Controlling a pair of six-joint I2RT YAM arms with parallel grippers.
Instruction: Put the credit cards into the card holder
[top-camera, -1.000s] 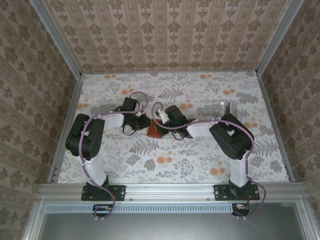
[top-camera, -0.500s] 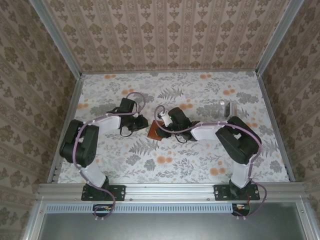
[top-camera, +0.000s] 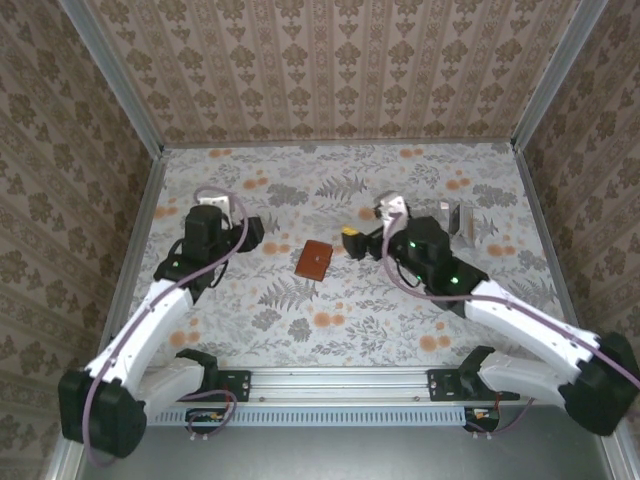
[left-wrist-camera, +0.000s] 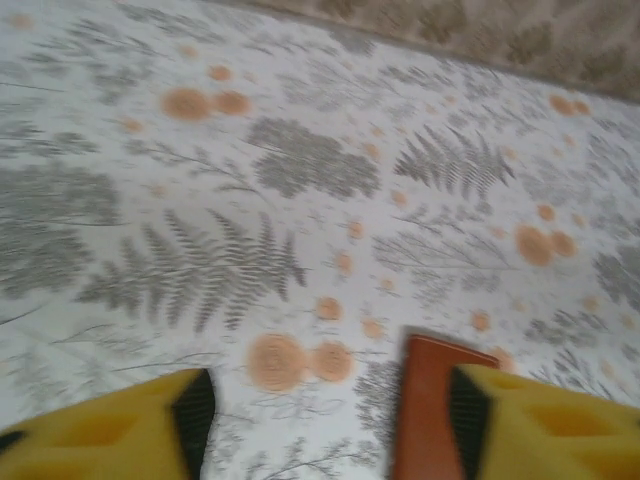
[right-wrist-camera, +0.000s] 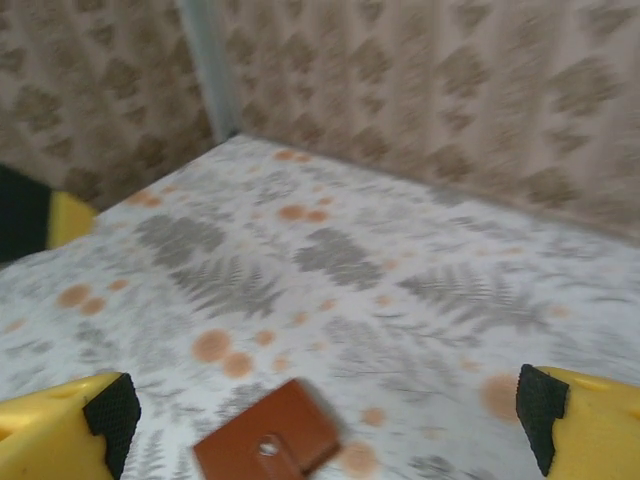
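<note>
Change: 1 second ago both claws were closed down together on the small reddish-brown leather folding card holder (top-camera: 314, 261) at mid-table. Now both have let go and pulled apart.

Left claw (left-wrist-camera: 328, 410): yellow fingers spread wide, nothing between them but cloth. It sits back toward the left edge of the table. In its wrist view the card holder lies just inside its right finger (left-wrist-camera: 540, 420), on the cloth, not gripped.

Right claw (right-wrist-camera: 322, 412): fully spread, empty, backed off toward the right edge. In its wrist view the card holder lies low between the fingers, flat on the cloth.

The card holder is about where it was, middle of the white floral-print cloth-covered table (top-camera: 330, 340), well clear of every edge. It is folded shut, with the round clasp stud (right-wrist-camera: 266, 449) facing up, and nothing is touching it.

Meaning (judgement): a double release with the holder closed reads as the insertion being done, probably the end of the task. I cannot see inside to confirm.

Counts:
- card holder: 1
- claws: 2, both open and empty
- loose thin pale credit cards on the cloth: 0 that I can make out
- small pale upright object (top-camera: 455, 218) near the right edge: 1, too small to tell what it is or whether it has cards in it
</note>
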